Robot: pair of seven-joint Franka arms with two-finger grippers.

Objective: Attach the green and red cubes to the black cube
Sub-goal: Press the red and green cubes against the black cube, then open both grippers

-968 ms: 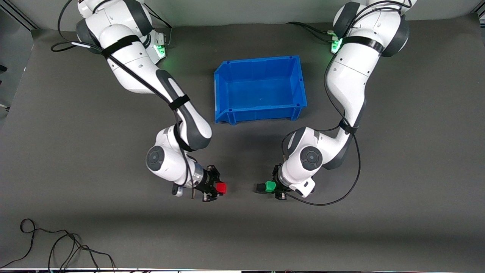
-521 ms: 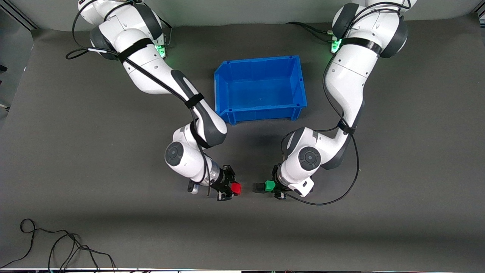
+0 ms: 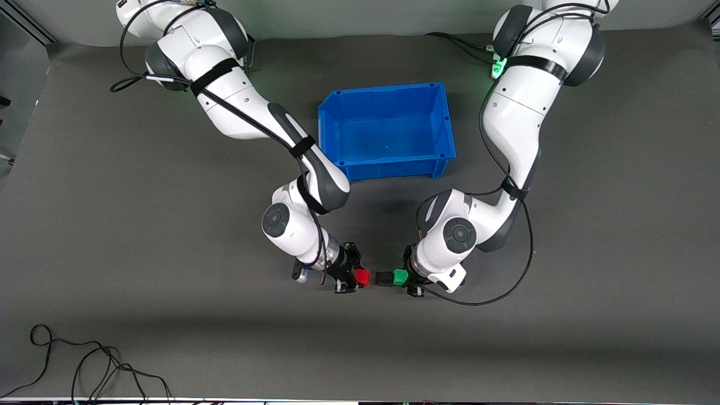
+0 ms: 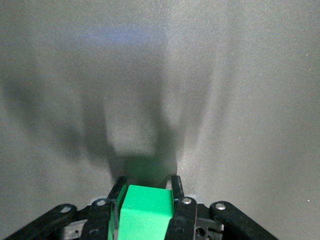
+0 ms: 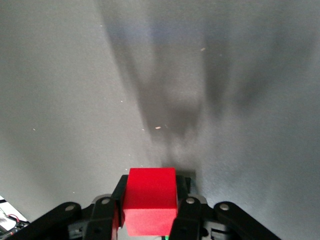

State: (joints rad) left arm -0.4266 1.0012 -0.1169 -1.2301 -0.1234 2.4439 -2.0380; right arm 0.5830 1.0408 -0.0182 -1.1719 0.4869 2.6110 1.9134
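Cubes met in a row near the middle of the grey table mat (image 3: pixel 112 225), nearer the front camera than the blue bin (image 3: pixel 387 130). You had the right gripper (image 3: pixel 358 277) pinching the red cube (image 3: pixel 362 276) between its fingers, low over the mat toward the right arm's end of the row. Your left gripper (image 3: pixel 406 277) pinched the green cube (image 3: pixel 400 275) the same way, toward the left arm's end. Between the two coloured cubes sat the black cube (image 3: pixel 383 278), touching the green one; whether the red one touched it, you could not tell from the front view. In the right wrist view the red cube (image 5: pixel 150 201) filled the gap between the black fingers (image 5: pixel 182 220), and in the left wrist view the green cube (image 4: pixel 144 212) did likewise. A loose black cable (image 3: pixel 84 365) lay at the mat's near edge.
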